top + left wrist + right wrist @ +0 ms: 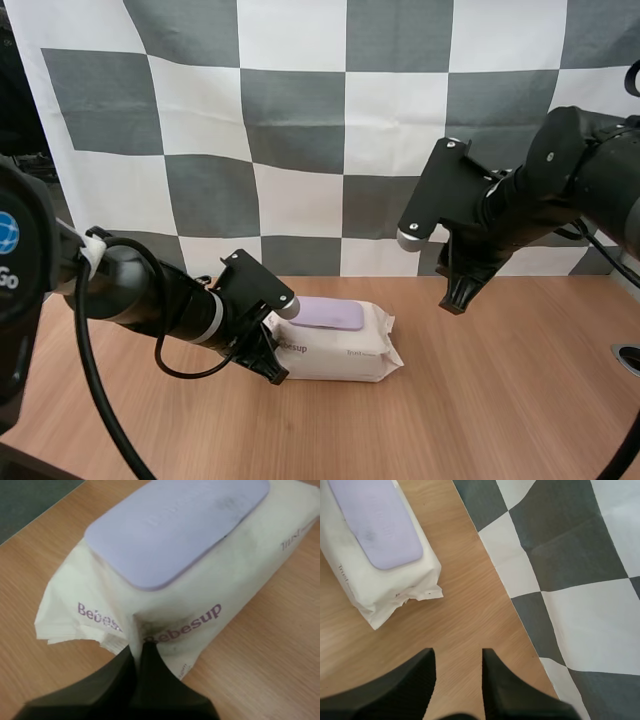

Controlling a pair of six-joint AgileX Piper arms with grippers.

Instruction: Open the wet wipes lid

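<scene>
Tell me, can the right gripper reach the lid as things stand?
Probably yes. The right gripper hangs open above bare table beside the pack's right end, and nothing lies over the lid. The left gripper touches the pack's other end, low on its side, clear of the lid.

You had bright, soft, even light across the table, with just a faint shadow under the wet wipes pack and a darker patch where the left gripper met its wrapper.

Wet wipes pack on wooden table
</scene>
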